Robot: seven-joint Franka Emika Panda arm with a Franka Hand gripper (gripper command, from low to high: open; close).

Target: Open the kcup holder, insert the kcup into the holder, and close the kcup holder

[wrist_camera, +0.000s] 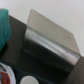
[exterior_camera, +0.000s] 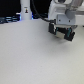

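The arm's jaws (exterior_camera: 62, 34) hang over bare pale worktop (exterior_camera: 30, 55); their gap cannot be told. Only the wrist view shows a metallic box (wrist_camera: 50, 37) close below.

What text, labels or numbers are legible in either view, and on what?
None can be read.
Round red and white object in the wrist view: it may carry print, but it is too blurred to read.
Grey block in the wrist view: no marking shows on its faces.
Gripper and table in the exterior view: no text visible at this resolution.
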